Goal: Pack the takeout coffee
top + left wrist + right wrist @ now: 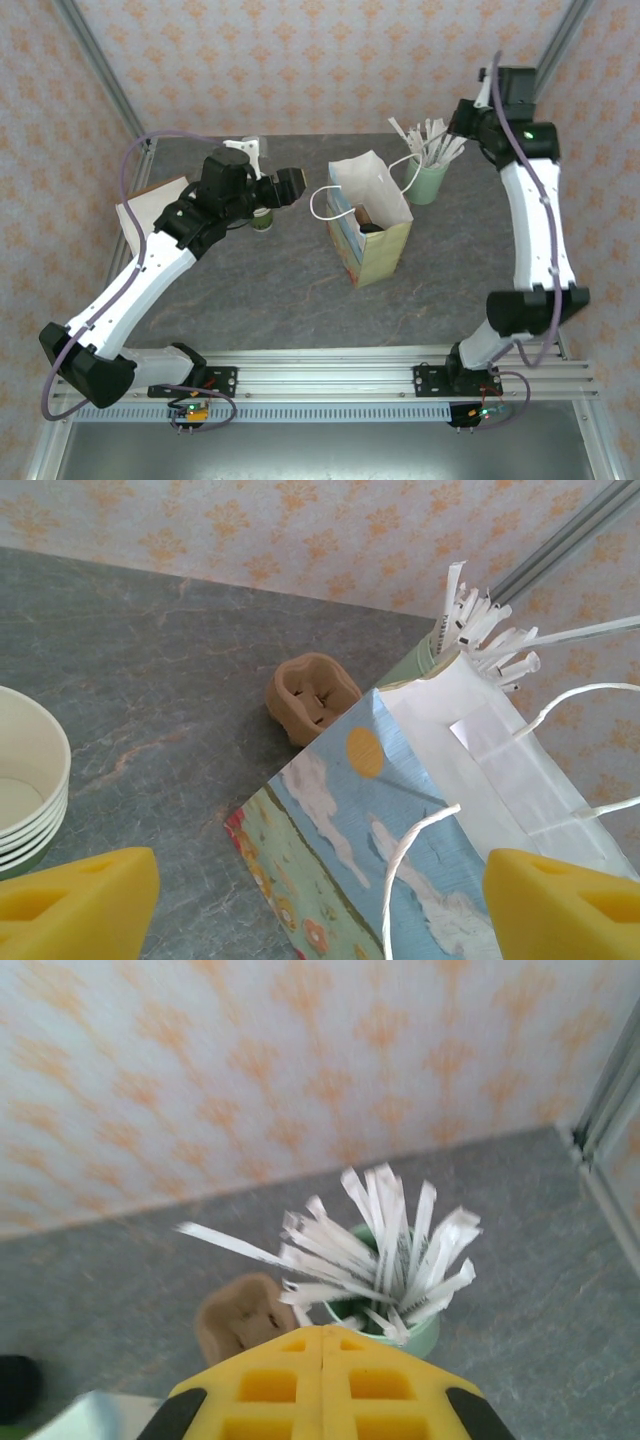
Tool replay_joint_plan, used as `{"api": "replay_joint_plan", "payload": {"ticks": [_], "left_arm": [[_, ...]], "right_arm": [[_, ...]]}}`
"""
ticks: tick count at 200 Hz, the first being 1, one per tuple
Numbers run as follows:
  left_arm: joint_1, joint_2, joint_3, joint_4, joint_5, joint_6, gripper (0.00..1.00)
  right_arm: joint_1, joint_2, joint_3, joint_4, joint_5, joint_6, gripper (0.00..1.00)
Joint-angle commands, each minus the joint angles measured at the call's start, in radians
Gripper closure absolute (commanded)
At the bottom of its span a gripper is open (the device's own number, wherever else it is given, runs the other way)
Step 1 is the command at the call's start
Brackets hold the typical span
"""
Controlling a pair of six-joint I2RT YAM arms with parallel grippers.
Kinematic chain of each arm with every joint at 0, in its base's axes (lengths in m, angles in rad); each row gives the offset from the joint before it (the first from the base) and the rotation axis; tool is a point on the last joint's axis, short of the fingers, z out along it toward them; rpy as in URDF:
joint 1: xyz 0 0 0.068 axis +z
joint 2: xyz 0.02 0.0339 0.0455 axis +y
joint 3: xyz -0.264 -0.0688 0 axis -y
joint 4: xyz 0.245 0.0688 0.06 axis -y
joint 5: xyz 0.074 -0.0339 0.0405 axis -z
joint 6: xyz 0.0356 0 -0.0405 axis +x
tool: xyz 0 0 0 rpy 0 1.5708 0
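We find the left gripper [320,905] spread wide and empty; the right gripper [322,1360] clenched, a thin white wrapped stick between its jaws; the takeout coffee [371,228] stands inside the paper bag [372,180], seemingly upright, just ahead of the nearer left gripper.

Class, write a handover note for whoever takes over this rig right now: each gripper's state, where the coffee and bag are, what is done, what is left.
Left gripper: open, empty, hovering by the paper bag.
Right gripper: shut, at the mint cup of sticks; a white wrapped stick pinched.
Takeout coffee: a dark round shape sits inside the upright bag's mouth, probably its black lid.
Done: the coffee seems bagged.
Left: confirm that from above; possibly add a stick.
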Motion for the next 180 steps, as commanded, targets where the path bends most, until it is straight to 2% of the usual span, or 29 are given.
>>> {"api": "replay_joint_plan", "payload": {"ticks": [1, 51, 104, 160, 180], "left_arm": [[-0.003, -0.040, -0.016, -0.025, -0.045, 0.030, 0.15], [0.010, -0.064, -0.046, -0.037, -0.097, 0.036, 0.15], [0.024, -0.066, -0.057, -0.050, -0.099, 0.031, 0.15], [0.026, -0.073, -0.066, -0.053, -0.091, 0.028, 0.15], [0.025, -0.066, -0.067, -0.051, -0.085, 0.026, 0.15]], "right_arm": [[0.045, -0.131, -0.006, 0.025, -0.003, 0.023, 1.00], [0.162, -0.230, 0.047, -0.073, -0.093, 0.018, 1.00], [0.287, -0.261, -0.015, -0.146, -0.203, 0.020, 1.00], [0.326, -0.274, -0.109, -0.254, -0.200, 0.034, 1.00], [0.328, -0.269, -0.164, -0.228, -0.211, 0.051, 1.00]]}}
